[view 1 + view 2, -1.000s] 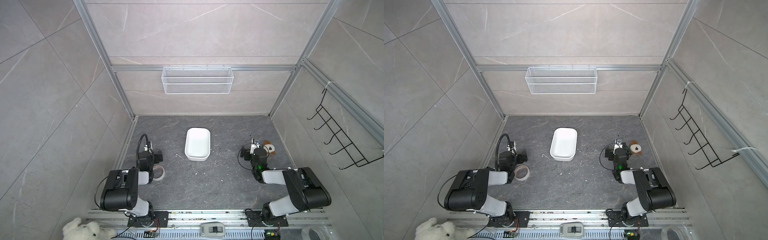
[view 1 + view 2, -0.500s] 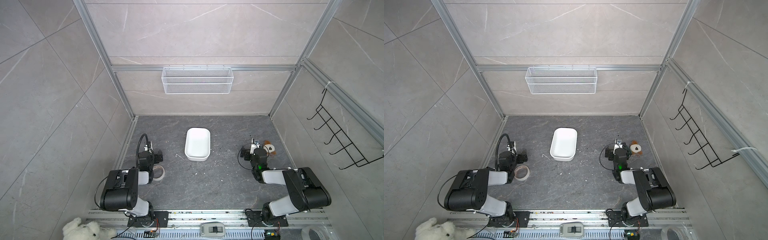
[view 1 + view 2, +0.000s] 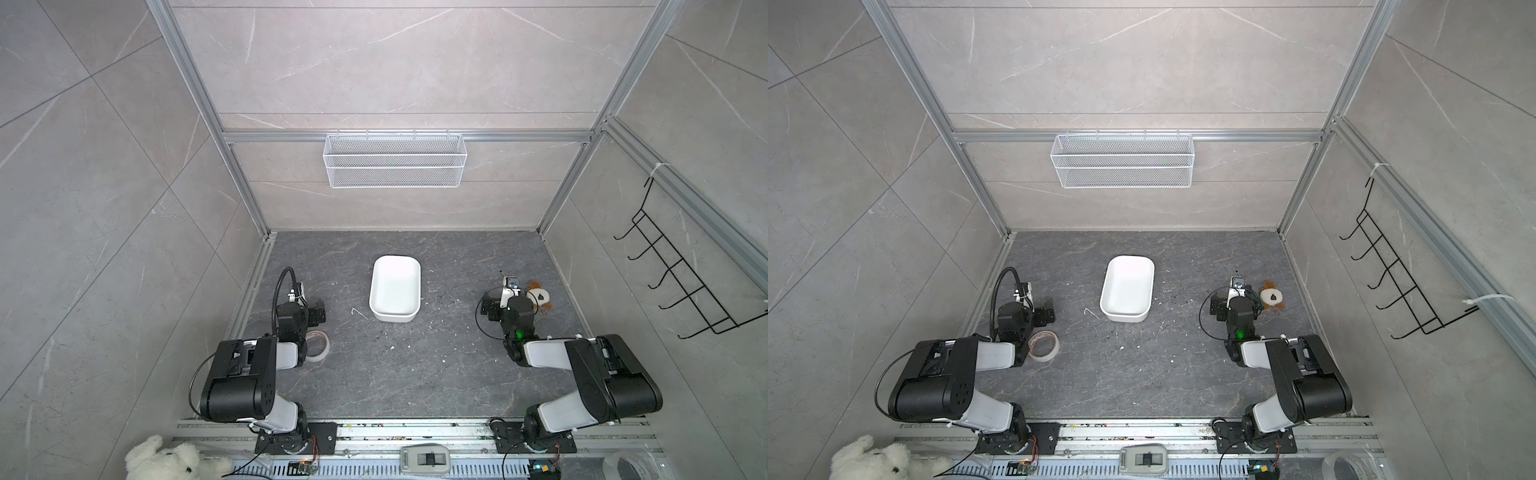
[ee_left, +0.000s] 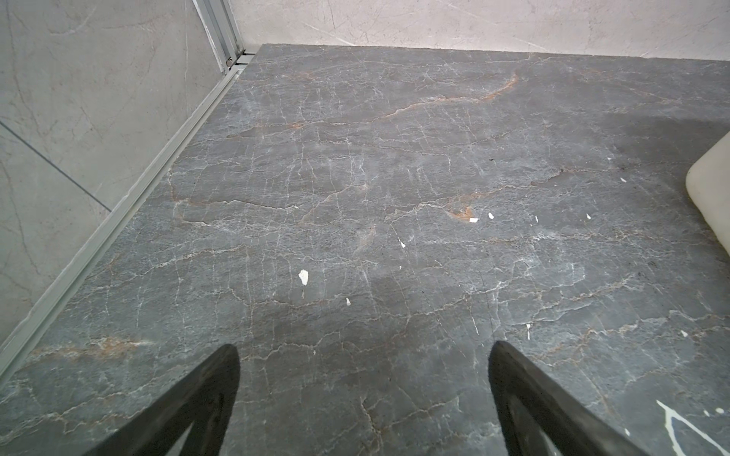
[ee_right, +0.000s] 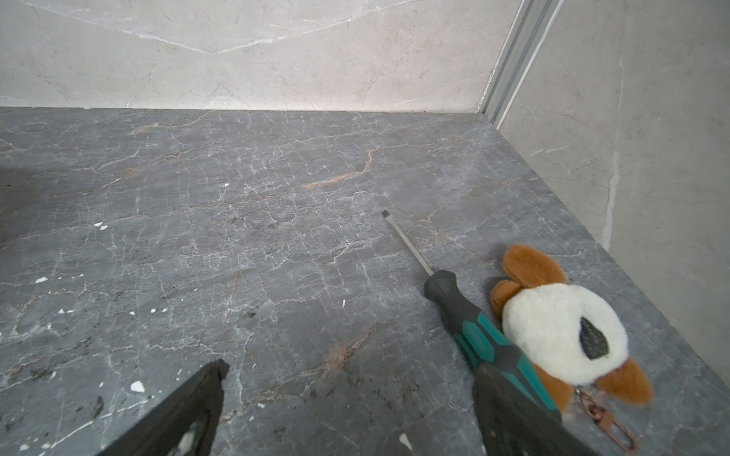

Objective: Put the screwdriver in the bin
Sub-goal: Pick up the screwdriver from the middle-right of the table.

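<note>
The screwdriver [image 5: 474,333] lies flat on the dark stone floor, with its black and green handle against a plush toy and its thin shaft pointing toward the back wall. My right gripper [image 5: 351,371] is open and low over the floor. Its right finger [image 5: 509,410] covers the end of the handle, and nothing lies between the fingers. The white bin [image 3: 392,319] [image 3: 1124,318] stands empty mid-floor, well to the left of that gripper. A corner of the bin [image 4: 709,189] shows in the left wrist view. My left gripper [image 4: 363,355] is open over bare floor.
A brown and white plush toy [image 5: 561,335] [image 3: 539,296] with a metal clasp touches the screwdriver, close to the right wall. A tape roll [image 3: 318,344] lies by the left arm. A wire basket [image 3: 395,160] hangs on the back wall and a black hook rack [image 3: 681,282] on the right wall.
</note>
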